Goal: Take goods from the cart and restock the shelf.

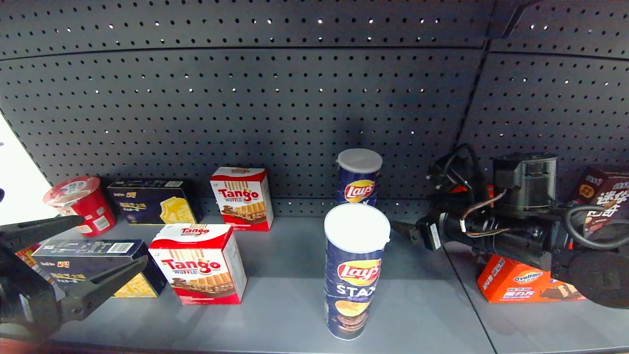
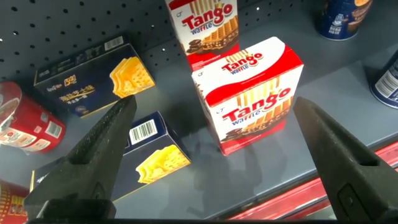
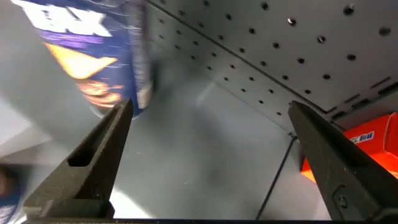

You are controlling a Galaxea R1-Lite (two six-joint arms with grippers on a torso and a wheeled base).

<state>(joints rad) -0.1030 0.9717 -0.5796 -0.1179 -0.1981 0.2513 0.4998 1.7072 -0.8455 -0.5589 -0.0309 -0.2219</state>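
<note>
Backdrop: dark grey pegboard panel (image 1: 245,108) is rising behind a grey shelf (image 1: 285,314) that is carrying all the goods.
Left gripper (image 2: 214,106): is hovering at the shelf's front edge, its two fingers spread wide and gripping nothing.
Front wafer box (image 1: 199,263): red and white, is standing upright just beyond the left gripper's open gap, apart from both fingers.
Rear wafer box (image 1: 243,196): is standing farther beyond the same gap, close to the pegboard panel.
Front cracker box (image 1: 88,251): dark blue, is lying flat beneath one finger of the left gripper; contact cannot be told.
Rear cracker box (image 1: 155,199): is lying beyond that finger, near the pegboard panel.
Red cup (image 1: 81,204): is sitting just beside the rear cracker box, on its side away from the wafer boxes.
Right gripper (image 3: 209,111): is hanging low over the shelf, fingers parted wide and holding nothing.
Front chip canister (image 1: 356,275): blue with a white lid, is standing upright just beside the right gripper's fingertips, outside the gap.
Rear chip canister (image 1: 358,177): is standing upright beyond the front one, at the pegboard panel.
Orange box (image 1: 516,285): is lying under the right arm, behind the right gripper.
Brown box (image 1: 602,196): is standing behind that arm, near the pegboard panel.
</note>
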